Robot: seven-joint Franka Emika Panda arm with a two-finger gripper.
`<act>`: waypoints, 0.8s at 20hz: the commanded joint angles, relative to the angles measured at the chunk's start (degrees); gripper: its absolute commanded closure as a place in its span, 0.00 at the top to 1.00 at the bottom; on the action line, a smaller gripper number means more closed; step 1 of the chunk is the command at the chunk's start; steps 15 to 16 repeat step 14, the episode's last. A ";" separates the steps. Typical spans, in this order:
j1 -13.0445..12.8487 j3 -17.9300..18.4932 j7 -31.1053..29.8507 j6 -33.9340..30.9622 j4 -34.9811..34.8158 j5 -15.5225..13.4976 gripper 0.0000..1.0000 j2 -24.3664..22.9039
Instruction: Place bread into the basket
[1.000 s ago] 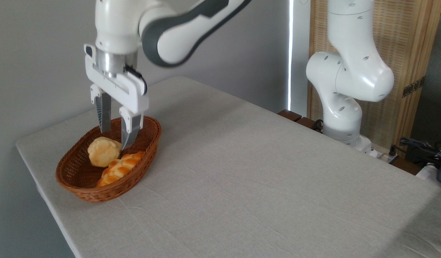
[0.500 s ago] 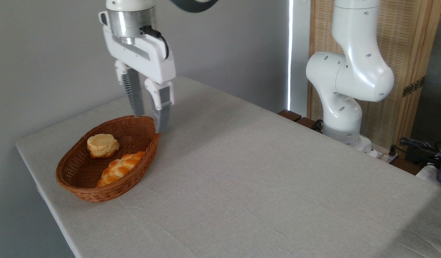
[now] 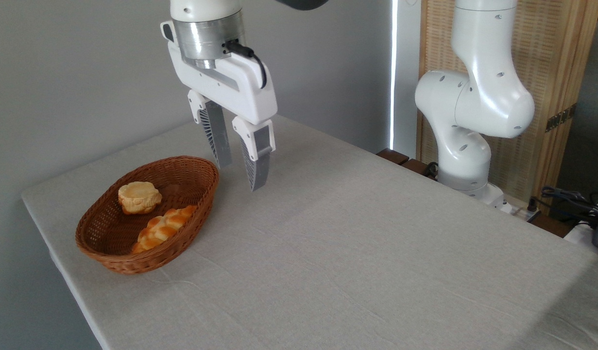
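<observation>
The bread (image 3: pixel 139 197) is a small round bun with a lumpy, cracked pale tan top and a more orange-yellow base. It sits upright inside the basket (image 3: pixel 115 257), in the half nearer the wall, resting on the woven floor close to the far rim. Just beside it, toward the front of the basket, lies a longer braided loaf (image 3: pixel 162 226) in orange and cream, leaning against the inner wall on the right side. The 2 pieces look close together; whether they touch cannot be told.

The basket is oval, brown wicker, with a sloping rim, and stands near the left corner of the table (image 3: pixel 357 253), which is covered in a pale grey cloth.

The gripper (image 3: pixel 240 165) hangs above the table just to the right of the basket, clear of its rim and of the cloth. Its 2 fingers (image 3: pixel 256 160) point down fully open, and nothing is held.
</observation>
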 commanded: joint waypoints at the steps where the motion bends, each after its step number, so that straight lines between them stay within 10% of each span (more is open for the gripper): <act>1: -0.35 2.54 1.33 -1.12 -0.18 0.76 1.00 -1.59; 5: -0.44 1.66 0.28 -1.21 -0.26 7.70 1.00 -1.59; 16: -0.44 2.28 -1.48 -1.03 -0.09 0.68 1.00 -1.77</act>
